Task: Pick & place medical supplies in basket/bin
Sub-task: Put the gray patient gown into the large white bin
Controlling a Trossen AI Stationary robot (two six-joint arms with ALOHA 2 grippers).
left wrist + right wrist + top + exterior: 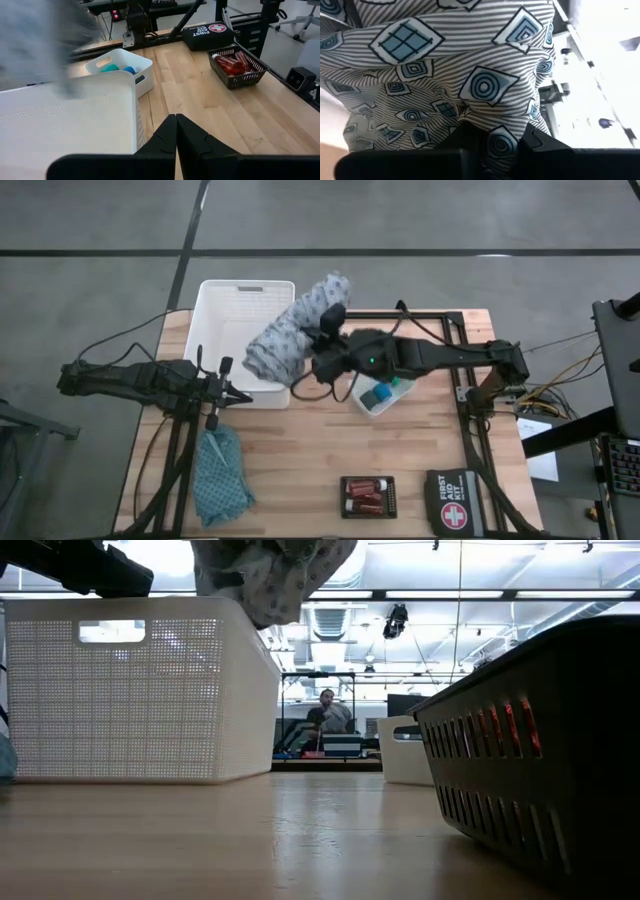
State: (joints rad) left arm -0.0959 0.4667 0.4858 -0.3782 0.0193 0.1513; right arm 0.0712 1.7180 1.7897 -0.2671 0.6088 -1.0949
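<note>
A wooden counter [330, 455] carries everything in view, and the largest thing on it is the white slotted basket [230, 305], standing below and just to the left of the right claw [322, 345].

The right claw is clenched on the grey patterned cloth [295, 330]. In its wrist view the striped fabric with blue squares and circles fills the frame, and a fold is pinched between the two dark fingers [465, 135]. The cloth hangs in a loose bundle above the basket's right wall, partly over the inside and partly over the rim. It looks soft, light and floppy, so it will likely sag and trail; a pinch on a bunched fold near the middle suits it, and an edge could catch on the rim.

The left claw [240, 397] waits well above the counter at the basket's other side, its fingers pressed together on nothing. Beneath and in front of it lies the teal cloth [222, 475], crumpled flat on the counter, equally limp.

Beside the right claw's arm sits a small white tray [372, 408] holding a blue piece [381, 394] and a green piece [108, 65].

Further out, a dark mesh bin [367, 496] holds the red bottles [231, 63], which look rigid, smooth and best gripped across the body.
</note>
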